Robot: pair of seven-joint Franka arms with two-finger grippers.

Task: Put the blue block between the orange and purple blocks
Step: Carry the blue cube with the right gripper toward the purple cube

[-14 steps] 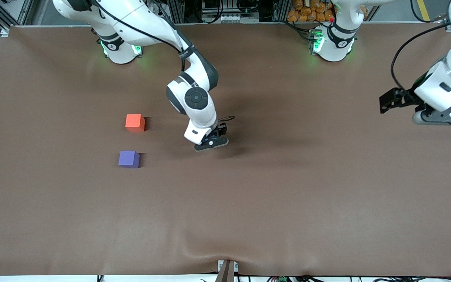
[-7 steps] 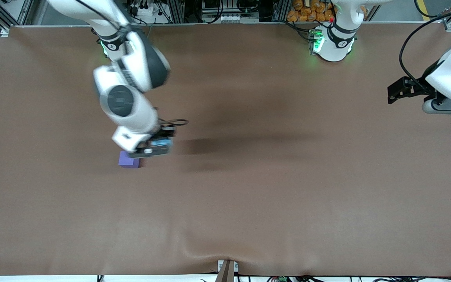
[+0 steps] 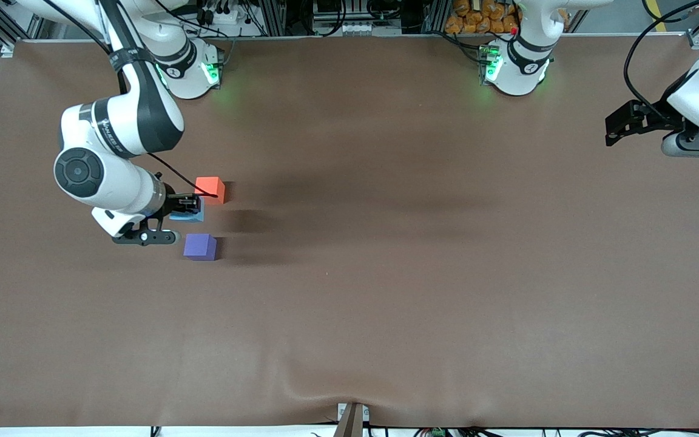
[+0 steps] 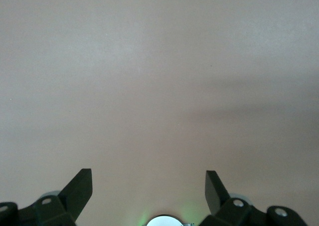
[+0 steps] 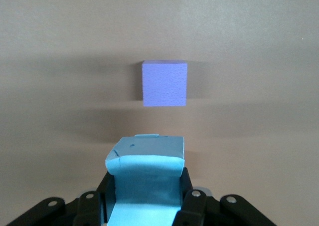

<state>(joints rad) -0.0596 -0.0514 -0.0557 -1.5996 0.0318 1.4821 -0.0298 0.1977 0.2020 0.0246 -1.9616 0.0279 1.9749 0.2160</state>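
Squarely, right hand (image 3: 187, 206) grips blue block (image 5: 145, 178).

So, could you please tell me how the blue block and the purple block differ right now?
The blue block is light sky-blue; the purple block is darker violet. The blue block is gripped in the right tool, between the orange block and the purple block, which sits free on the table. Both look like matte cubes of similar size. The left tool waits open.
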